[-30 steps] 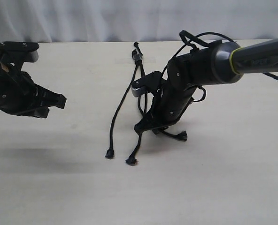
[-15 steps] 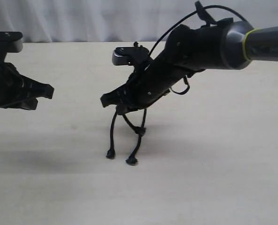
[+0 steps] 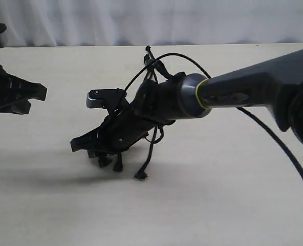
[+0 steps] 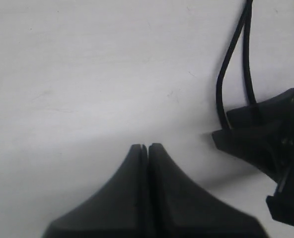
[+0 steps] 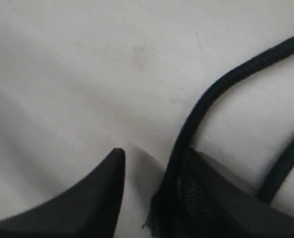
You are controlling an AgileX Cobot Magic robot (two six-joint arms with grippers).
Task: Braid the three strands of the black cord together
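Observation:
The black cord lies on the table with its bound end [image 3: 149, 54] at the far side. My right arm reaches across it to the left and covers most of the three strands. Three frayed tips [image 3: 141, 176] [image 3: 117, 167] show below the arm. My right gripper [image 3: 87, 147] [image 5: 152, 158] hangs low over the table, jaws apart. One strand [image 5: 221, 84] runs down along the inner face of one finger, and its frayed end [image 5: 157, 218] lies in the gap. My left gripper [image 3: 36, 95] [image 4: 144, 146] is shut on nothing, well left of the cord.
The pale tabletop [image 3: 233, 195] stretches around the cord. A glossy arm cable [image 3: 274, 141] trails over the table on the right. In the left wrist view my right gripper's body [image 4: 266, 144] and two strands [image 4: 221, 84] show at one side. A white curtain [image 3: 141, 20] hangs behind.
My right arm has swung left across the cord, taking the right-hand strand over the other two. The left gripper has drawn back toward the left edge.

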